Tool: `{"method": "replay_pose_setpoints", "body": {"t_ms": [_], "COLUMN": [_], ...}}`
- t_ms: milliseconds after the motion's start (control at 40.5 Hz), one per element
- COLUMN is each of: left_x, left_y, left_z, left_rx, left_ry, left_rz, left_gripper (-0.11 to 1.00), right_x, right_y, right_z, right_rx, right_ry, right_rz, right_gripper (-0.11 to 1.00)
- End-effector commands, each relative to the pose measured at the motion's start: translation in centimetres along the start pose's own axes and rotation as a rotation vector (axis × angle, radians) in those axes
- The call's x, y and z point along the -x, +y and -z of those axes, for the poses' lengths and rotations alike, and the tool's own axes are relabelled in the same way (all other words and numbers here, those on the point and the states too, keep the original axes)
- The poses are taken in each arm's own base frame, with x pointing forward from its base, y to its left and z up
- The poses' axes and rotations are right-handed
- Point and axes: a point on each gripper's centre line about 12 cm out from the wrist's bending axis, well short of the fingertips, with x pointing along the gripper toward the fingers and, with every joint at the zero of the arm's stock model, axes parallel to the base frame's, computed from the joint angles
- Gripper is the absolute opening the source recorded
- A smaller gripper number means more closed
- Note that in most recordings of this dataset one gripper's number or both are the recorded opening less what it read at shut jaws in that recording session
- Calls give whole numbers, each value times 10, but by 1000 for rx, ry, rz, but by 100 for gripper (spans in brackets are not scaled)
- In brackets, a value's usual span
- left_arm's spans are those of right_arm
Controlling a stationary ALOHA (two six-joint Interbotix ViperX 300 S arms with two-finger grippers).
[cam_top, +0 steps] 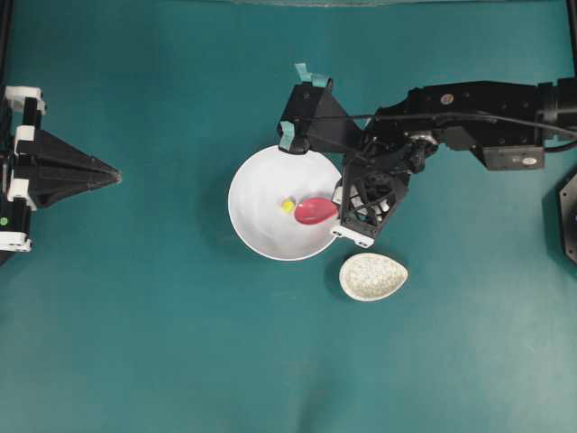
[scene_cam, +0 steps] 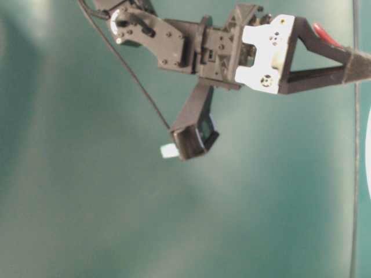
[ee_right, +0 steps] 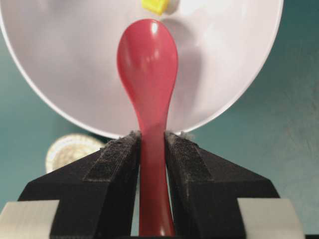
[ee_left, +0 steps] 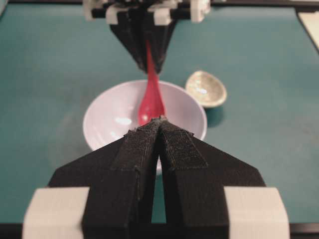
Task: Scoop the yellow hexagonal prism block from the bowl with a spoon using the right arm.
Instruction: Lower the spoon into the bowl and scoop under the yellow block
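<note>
The white bowl [cam_top: 245,191] sits mid-table with the tiny yellow block [cam_top: 288,205] inside, near its middle. My right gripper [cam_top: 340,210] is at the bowl's right rim, shut on the handle of the pink-red spoon [cam_top: 315,212]. The spoon's bowl lies inside the dish, just right of the block. In the right wrist view the spoon [ee_right: 148,59] points at the yellow block [ee_right: 155,5] just past its tip, and the right gripper [ee_right: 152,137] clamps the handle over the bowl [ee_right: 65,64]. My left gripper [cam_top: 115,174] stays far left, shut and empty; its tips [ee_left: 159,120] meet.
A small speckled oval dish [cam_top: 373,276] lies just below and right of the bowl, close under the right wrist. The right arm [cam_top: 469,113] reaches in from the right edge. Teal tabletop surrounds everything.
</note>
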Motion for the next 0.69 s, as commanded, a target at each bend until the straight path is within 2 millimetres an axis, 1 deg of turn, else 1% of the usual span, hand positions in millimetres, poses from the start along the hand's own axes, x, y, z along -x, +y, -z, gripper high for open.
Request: {"method": "replay_pose_setpoints", "body": {"t_ms": [0,420,667], "left_x": [-1,-1,-1], "left_y": [0,0,0], "left_z": [-10,-10,-10], "left_rx": [-3,-3,-4], "left_ry": [-25,-25,-25], "left_rz": [-2,-2,-2], "left_gripper": [-1,-1,-1], "right_x": [10,3,7], "right_y": [2,0,1], "right_z": [-10,-16,-30], "right_rx": [3,6,21], "right_ry": [-58,-86,-192], "right_rz": [-11,-3,-16], "right_gripper": [23,23,23]}}
